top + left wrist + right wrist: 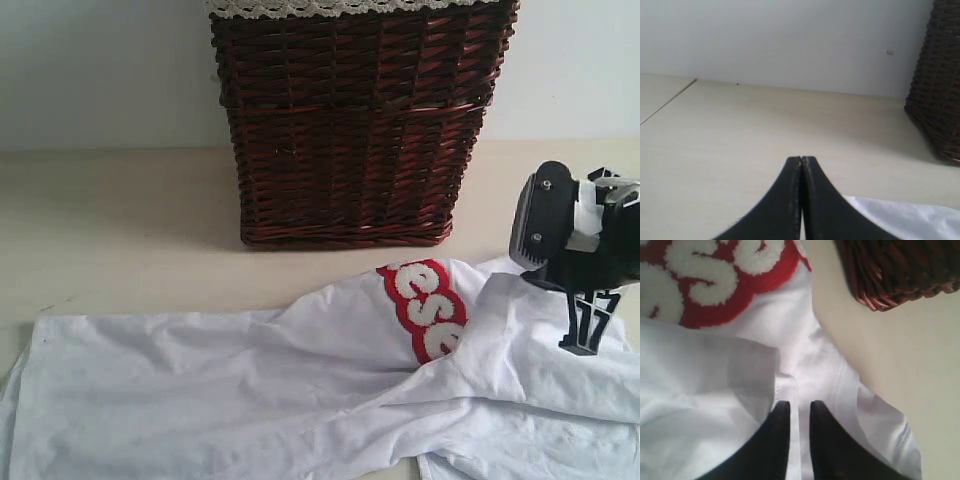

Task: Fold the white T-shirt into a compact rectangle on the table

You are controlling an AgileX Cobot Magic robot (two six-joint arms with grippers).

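The white T-shirt [250, 390] lies crumpled across the front of the table [110, 230], with part of it folded over so that its red-outlined fuzzy letters [425, 305] show near the middle. My right gripper [585, 335] points down over the shirt's right part. In the right wrist view this gripper [800, 407] is open by a narrow gap, with white cloth [740, 380] showing below and between its fingers, and the letters [700, 275] beyond. My left gripper [802, 160] is shut on nothing, high over bare table [740, 140] beside a shirt edge [905, 220]. It is out of the exterior view.
A dark brown wicker basket [350, 120] with a lace rim stands at the back middle of the table, just behind the shirt. It also shows in the left wrist view [940, 85] and the right wrist view [895, 270]. A pale wall rises behind the table.
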